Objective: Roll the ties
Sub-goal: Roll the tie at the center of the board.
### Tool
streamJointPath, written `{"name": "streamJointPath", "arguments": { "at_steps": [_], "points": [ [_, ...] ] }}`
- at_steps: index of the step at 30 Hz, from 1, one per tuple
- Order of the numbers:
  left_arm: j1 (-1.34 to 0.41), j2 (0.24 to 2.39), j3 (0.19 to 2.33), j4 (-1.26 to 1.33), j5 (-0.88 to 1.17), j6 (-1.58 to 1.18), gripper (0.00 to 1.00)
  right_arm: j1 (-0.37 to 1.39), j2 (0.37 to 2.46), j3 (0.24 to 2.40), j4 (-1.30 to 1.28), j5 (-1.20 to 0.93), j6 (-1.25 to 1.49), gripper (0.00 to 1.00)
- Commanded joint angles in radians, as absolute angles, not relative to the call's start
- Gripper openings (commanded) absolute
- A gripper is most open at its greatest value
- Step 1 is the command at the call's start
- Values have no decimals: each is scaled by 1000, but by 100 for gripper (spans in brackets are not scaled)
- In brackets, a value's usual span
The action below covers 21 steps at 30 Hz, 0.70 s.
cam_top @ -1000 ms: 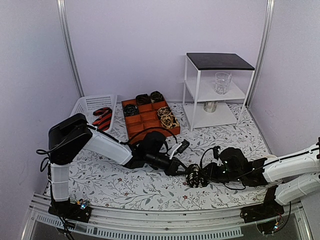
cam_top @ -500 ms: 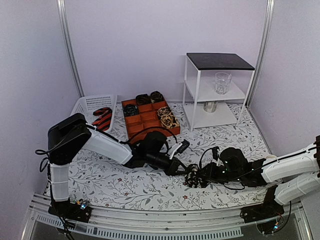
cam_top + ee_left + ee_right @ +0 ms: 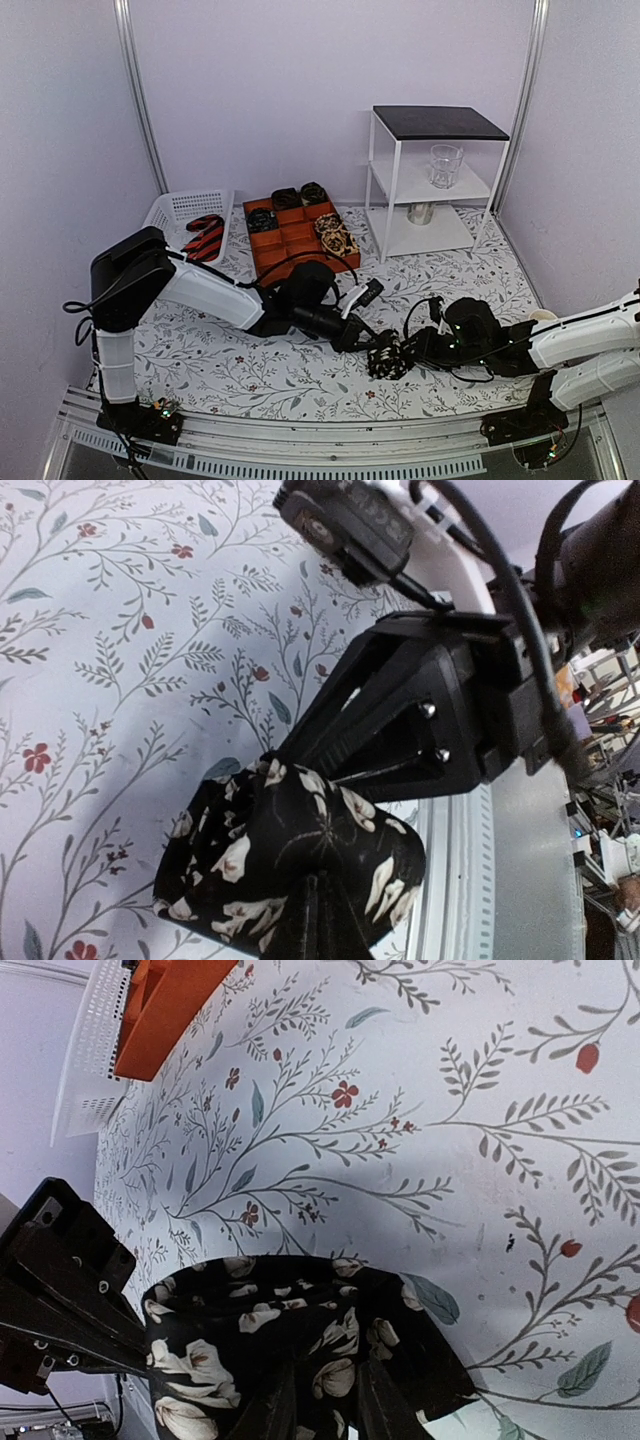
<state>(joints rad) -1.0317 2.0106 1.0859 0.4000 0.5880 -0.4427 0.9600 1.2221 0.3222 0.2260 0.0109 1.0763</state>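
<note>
A coiled black tie with cream flowers (image 3: 385, 358) lies on the floral cloth between the two grippers. In the left wrist view the tie (image 3: 250, 850) fills the lower middle, and my left gripper (image 3: 322, 905) is pressed shut on its near edge. My right gripper (image 3: 420, 720) faces it from the far side. In the right wrist view my right gripper (image 3: 330, 1405) has its two fingers (image 3: 385, 1410) pushed into the coil (image 3: 250, 1330), with a fold of fabric between them. In the top view the left gripper (image 3: 362, 340) and the right gripper (image 3: 405, 350) meet at the coil.
An orange compartment tray (image 3: 290, 245) holds several coiled ties at the back. A white basket (image 3: 175, 210) holds a red-and-black striped tie (image 3: 205, 235). A white shelf unit (image 3: 395, 190) with a glass (image 3: 445, 165) stands at the back right. The table's front rail (image 3: 470, 880) is close by.
Both grippers and the coil have barely moved, and the coil looks the same. Both grips are unchanged.
</note>
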Motion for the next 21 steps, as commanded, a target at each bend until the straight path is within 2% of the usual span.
{"name": "streamJointPath", "arguments": {
  "at_steps": [1,5,9,14,21],
  "points": [
    [-1062,2050,1118,404,620,-439,0,963,1129,297,161,76,1079,24],
    [-1065,2052,1144,388,620,-432,0,963,1074,280,94,109,1083,26],
    [-1069,2061,1167,365,617,-423,0,963,988,269,30,139,1085,32],
    [-1071,2084,1198,347,617,-421,0,962,868,282,-65,163,1069,42],
    [-1080,2120,1249,336,613,-424,0,962,820,266,3,58,1035,59]
  ]
}}
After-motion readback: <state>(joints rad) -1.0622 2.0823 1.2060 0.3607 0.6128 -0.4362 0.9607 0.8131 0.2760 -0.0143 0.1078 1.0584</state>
